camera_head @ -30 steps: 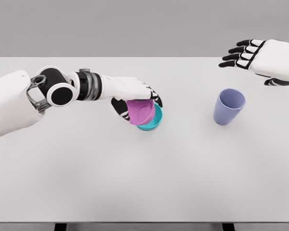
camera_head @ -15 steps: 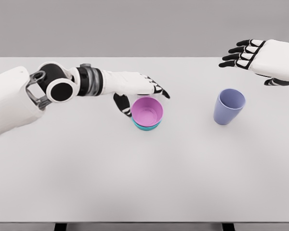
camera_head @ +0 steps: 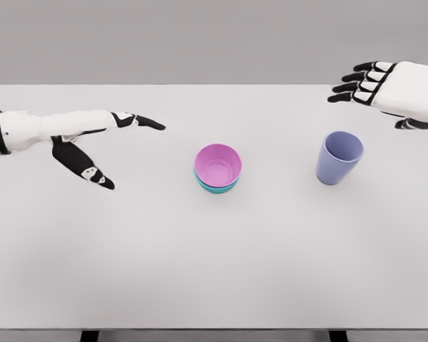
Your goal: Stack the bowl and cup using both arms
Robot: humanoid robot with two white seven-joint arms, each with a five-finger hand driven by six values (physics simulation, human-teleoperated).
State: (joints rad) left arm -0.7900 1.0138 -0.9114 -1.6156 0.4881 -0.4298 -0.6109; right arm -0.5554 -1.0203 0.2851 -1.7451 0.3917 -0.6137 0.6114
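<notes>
On a white table (camera_head: 214, 271), a pink plastic bowl (camera_head: 217, 165) nests in a teal bowl (camera_head: 217, 188) at centre, while 1 upright lavender plastic cup (camera_head: 338, 157) stands just below the right hand (camera_head: 385, 87), nearer than the left hand (camera_head: 93, 135); both hands empty, fingers spread.

pink bowl (camera_head: 217, 164) nested in teal bowl (camera_head: 217, 187), both hands empty

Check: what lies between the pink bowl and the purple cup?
Nothing: the head view shows only bare white table between the pink bowl and the purple cup.
</notes>
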